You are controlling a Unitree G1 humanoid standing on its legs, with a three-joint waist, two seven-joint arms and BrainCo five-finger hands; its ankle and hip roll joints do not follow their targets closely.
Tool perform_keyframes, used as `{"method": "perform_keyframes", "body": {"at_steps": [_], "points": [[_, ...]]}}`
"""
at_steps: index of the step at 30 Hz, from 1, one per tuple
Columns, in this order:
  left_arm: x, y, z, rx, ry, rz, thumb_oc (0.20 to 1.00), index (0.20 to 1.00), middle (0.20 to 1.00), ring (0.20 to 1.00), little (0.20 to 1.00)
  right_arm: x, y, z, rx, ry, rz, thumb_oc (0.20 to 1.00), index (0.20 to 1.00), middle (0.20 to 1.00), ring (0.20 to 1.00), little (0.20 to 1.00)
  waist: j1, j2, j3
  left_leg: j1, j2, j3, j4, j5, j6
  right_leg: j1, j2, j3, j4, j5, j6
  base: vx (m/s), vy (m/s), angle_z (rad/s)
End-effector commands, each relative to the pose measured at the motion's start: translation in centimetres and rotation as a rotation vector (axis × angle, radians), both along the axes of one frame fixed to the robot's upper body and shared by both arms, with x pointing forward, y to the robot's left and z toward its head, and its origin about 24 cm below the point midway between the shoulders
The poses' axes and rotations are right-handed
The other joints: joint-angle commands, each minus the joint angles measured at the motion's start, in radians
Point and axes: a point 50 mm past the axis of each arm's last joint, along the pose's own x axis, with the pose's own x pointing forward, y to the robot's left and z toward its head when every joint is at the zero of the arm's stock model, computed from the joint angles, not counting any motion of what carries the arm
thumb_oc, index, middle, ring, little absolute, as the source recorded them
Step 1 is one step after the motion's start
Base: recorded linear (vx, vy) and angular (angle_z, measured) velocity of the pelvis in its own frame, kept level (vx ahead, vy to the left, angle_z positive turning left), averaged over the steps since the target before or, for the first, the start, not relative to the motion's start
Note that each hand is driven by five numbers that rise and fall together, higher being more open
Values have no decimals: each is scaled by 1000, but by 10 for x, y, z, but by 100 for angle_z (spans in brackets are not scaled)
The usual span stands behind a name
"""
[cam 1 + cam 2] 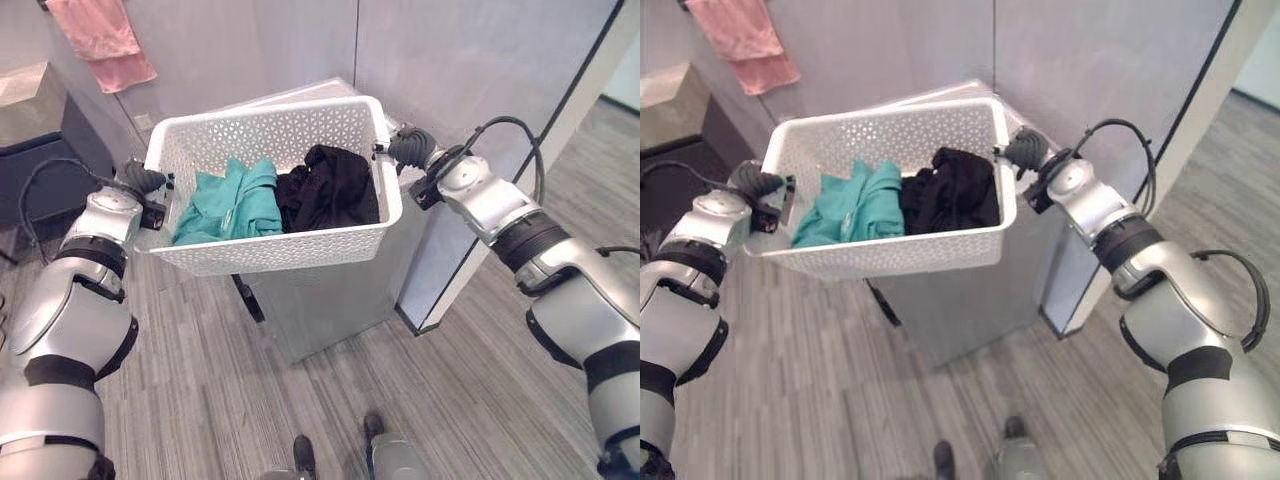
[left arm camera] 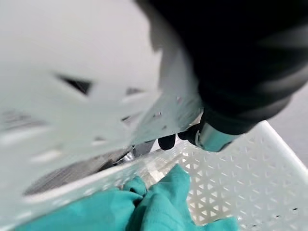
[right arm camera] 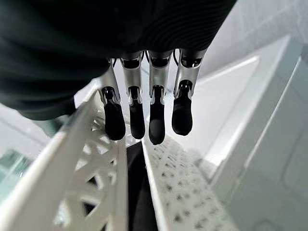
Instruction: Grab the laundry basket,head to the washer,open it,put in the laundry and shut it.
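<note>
A: Where's the laundry basket (image 1: 280, 190)?

B: Off the floor, carried between both arms over a grey box-shaped unit (image 1: 320, 295) that stands on the wood-look floor (image 1: 200, 400) against the grey wall panels (image 1: 450, 60). It tilts slightly, left end lower.

A: Look of it?

B: White plastic, rectangular, walls perforated with small triangular holes, solid rolled rim. Inside: a teal garment (image 1: 228, 203) on the left half, a black garment (image 1: 330, 187) on the right half, both bunched up and touching in the middle.

A: Left hand (image 1: 148, 182)?

B: At the left short end, on the rim. In the left wrist view a dark fingertip (image 2: 167, 141) curls over the rim just above the teal cloth. Clenched on the basket.

A: Right hand (image 1: 405, 146)?

B: At the right short end. Right wrist view shows its fingers (image 3: 156, 120) hooked down over the rim edge, dark tips pointing into the basket. Also gripping it.

A: Anything else around?

B: Pink cloth (image 1: 102, 40) hanging on the wall upper left, dark cabinet (image 1: 45, 150) below it beside the left arm.
</note>
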Motion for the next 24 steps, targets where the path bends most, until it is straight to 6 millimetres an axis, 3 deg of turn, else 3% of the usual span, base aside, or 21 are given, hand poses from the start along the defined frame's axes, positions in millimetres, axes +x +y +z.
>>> {"method": "perform_keyframes", "body": {"at_steps": [1, 7, 16, 22, 24], "points": [[3, -15, -25, -38, 28, -19, 200, 200, 200, 200, 200, 2, -17, 53, -24, -145, -82, 200, 200, 200, 200, 200, -10, -31, 12, 144, 4, 23, 32, -106, -75, 71, 16, -35, -103, 156, -11, 168, -167, 109], [1, -15, -38, -53, 53, 4, 200, 200, 200, 200, 200, 4, -20, 55, -48, -154, -110, 200, 200, 200, 200, 200, -12, -4, -10, 148, 31, 7, -4, -80, -103, 127, 24, -81, -169, 146, -31, 107, -131, 31], [2, -16, -39, -125, 14, 45, 200, 200, 200, 200, 200, 3, 2, 64, -42, -226, -60, 200, 200, 200, 200, 200, -22, 12, -20, 133, 45, -1, -33, -52, -124, 149, 25, -105, -226, 151, -45, 73, -59, 1], [7, -24, -28, -162, -35, 46, 200, 200, 200, 200, 200, 1, 14, 82, -44, -285, -49, 200, 200, 200, 200, 200, -31, 18, -11, 85, 52, -6, -33, -31, -141, 128, 19, -113, -252, 165, -50, 3, -37, 10], [12, -35, -16, -177, -75, 24, 200, 200, 200, 200, 200, 0, 21, 96, -60, -335, -48, 200, 200, 200, 200, 200, -34, 28, -2, 40, 57, -2, -33, -15, -159, 97, 13, -123, -280, 184, -51, 24, -55, 10]]}}
